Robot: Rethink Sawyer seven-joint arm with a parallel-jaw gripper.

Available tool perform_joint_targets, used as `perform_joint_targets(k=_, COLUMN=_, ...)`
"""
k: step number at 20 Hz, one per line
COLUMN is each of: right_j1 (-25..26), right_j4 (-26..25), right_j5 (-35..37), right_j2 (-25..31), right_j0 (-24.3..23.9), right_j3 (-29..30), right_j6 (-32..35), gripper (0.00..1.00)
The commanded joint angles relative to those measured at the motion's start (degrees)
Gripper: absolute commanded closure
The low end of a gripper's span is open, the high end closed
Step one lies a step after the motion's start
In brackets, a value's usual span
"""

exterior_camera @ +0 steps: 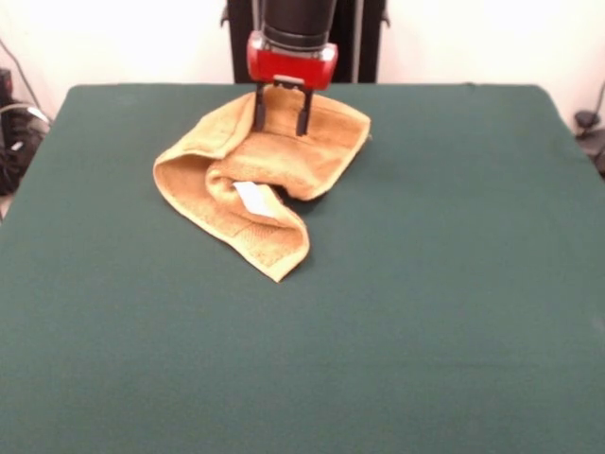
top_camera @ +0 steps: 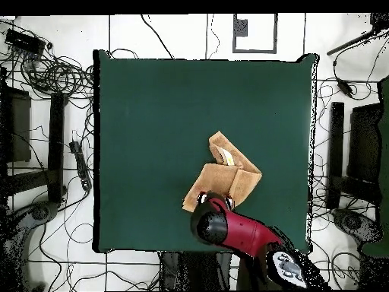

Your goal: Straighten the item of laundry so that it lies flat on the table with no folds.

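The orange-tan towel [exterior_camera: 260, 175] lies crumpled on the green table [exterior_camera: 435, 293], toward its far side. It is folded over itself in several layers, with a flap reaching toward the camera and a white tag [exterior_camera: 251, 198] showing in the middle. My gripper [exterior_camera: 280, 129] hangs straight down over the towel's far part. Its two black fingers [exterior_camera: 258, 112] stand apart, open, with the tips at the towel's top layer and nothing held. In the overhead view the towel [top_camera: 225, 179] lies on the table [top_camera: 152, 114] just above the gripper [top_camera: 215, 200], which hides the towel's nearest edge.
Bare green felt spreads widely around the towel on all sides. In the overhead view cables [top_camera: 53, 76] and stands [top_camera: 338, 152] lie on the floor around the table edges.
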Motion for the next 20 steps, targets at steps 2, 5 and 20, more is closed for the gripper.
perform_joint_targets(k=2, right_j1=9.0, right_j4=-4.7, right_j5=-6.2, right_j2=4.4, right_j0=-4.2, right_j3=-0.9, right_j6=8.3, gripper=0.00)
perform_joint_targets(k=5, right_j1=9.8, right_j4=-6.7, right_j5=-7.1, right_j2=4.3, right_j0=-6.6, right_j3=0.5, right_j6=8.8, gripper=0.00)
perform_joint_targets(k=20, right_j1=-2.5, right_j4=-15.6, right_j5=1.5, right_j2=6.2, right_j0=-16.7, right_j3=7.5, right_j6=6.2, gripper=0.00)
